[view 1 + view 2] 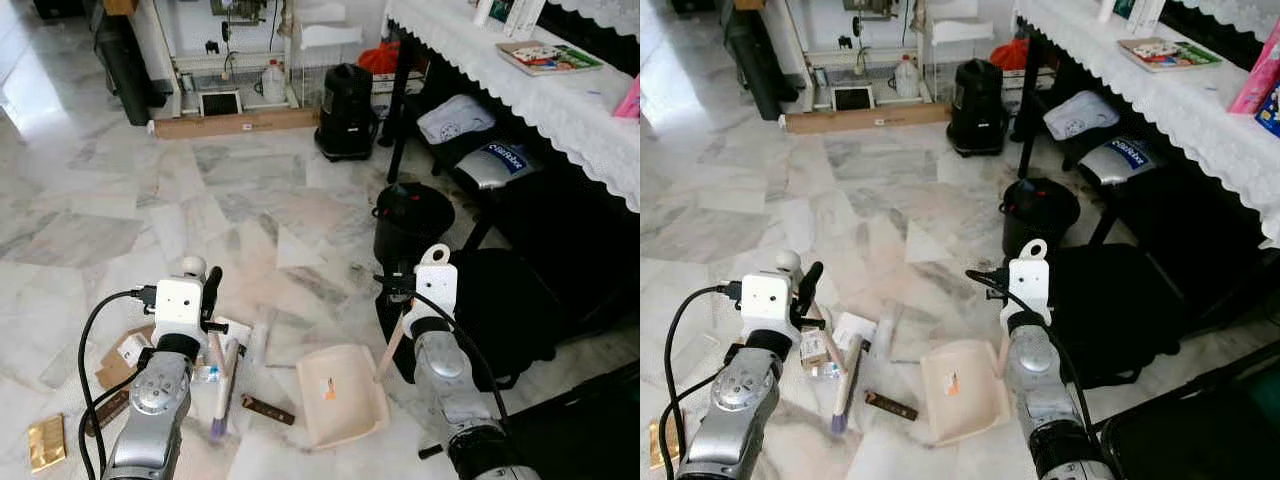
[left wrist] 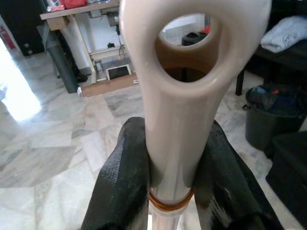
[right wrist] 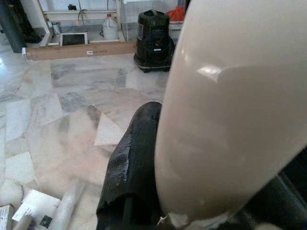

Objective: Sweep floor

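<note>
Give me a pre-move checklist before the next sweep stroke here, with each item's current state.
1. Left tool clamped on the broom handle: ok, both fingers press its sides.
2. Right tool on the dustpan handle: ok, the handle lies against its finger.
3. Dustpan flat on the floor, mouth toward the litter: ok.
4. Litter within a stroke: ok for the cardboard, paper and brown stick; the gold wrapper lies farther off.
5. Broom head touching the floor: cannot tell.
6. Bucket clear of the stroke: ok, it stands beyond the dustpan.
</note>
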Tool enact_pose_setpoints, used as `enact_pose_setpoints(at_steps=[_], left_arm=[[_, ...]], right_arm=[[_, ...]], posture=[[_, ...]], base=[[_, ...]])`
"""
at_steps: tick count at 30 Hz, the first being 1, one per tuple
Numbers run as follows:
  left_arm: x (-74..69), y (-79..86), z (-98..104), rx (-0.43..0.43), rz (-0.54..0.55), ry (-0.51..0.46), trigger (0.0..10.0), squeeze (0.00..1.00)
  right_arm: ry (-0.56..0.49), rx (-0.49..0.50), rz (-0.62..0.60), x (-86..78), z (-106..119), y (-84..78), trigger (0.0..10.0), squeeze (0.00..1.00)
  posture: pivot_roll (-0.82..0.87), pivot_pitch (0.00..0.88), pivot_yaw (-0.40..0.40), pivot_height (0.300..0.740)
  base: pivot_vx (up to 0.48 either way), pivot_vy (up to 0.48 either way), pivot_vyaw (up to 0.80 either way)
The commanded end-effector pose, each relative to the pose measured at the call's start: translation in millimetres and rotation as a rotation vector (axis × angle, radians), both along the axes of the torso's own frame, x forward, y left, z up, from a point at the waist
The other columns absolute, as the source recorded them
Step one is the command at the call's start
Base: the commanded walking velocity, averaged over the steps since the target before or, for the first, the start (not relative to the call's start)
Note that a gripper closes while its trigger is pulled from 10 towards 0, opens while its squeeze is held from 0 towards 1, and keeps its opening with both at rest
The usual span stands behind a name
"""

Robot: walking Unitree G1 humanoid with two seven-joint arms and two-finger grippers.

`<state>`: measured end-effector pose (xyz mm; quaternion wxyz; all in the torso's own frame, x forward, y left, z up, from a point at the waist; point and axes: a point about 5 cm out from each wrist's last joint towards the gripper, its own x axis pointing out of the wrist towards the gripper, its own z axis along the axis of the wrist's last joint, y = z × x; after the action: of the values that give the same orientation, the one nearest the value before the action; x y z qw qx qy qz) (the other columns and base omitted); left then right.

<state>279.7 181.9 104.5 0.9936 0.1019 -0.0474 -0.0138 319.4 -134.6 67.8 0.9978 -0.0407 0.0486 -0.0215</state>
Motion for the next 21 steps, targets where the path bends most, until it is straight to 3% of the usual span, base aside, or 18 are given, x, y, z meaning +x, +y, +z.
enact_pose_setpoints(at_steps=[1,8,12,21], left_arm=[[1.1,0.0,4.4,0.028,-0.012,-0.02,10.0,0.0],[2.0,0.4,1.3,0.032,-0.018,0.001,10.0,0.0],[2.2,0.5,-1.2,0.032,-0.025,0.018,10.0,0.0],[0.7,0.7,-7.6,0.032,-0.037,0.051,10.0,0.0]], right_arm=[[-0.009,-0.007,0.001,3.2,3.6,0.4,10.0,0.0],[0.038,-0.023,-0.012,2.5,-4.2,-1.5,10.0,0.0],[0.077,0.044,-0.043,2.8,-9.5,-3.2,10.0,0.0],[0.102,0.031,-0.045,4.9,-14.2,-2.4,10.0,0.0]], posture=[[0.01,0.096,-0.032,0.74],[0.0,0.091,-0.03,0.74],[0.01,0.087,-0.031,0.74],[0.02,0.083,-0.032,0.74]], base=[[0.0,0.0,0.0],[0.0,0.0,0.0],[0.0,0.0,0.0],[0.0,0.0,0.0]])
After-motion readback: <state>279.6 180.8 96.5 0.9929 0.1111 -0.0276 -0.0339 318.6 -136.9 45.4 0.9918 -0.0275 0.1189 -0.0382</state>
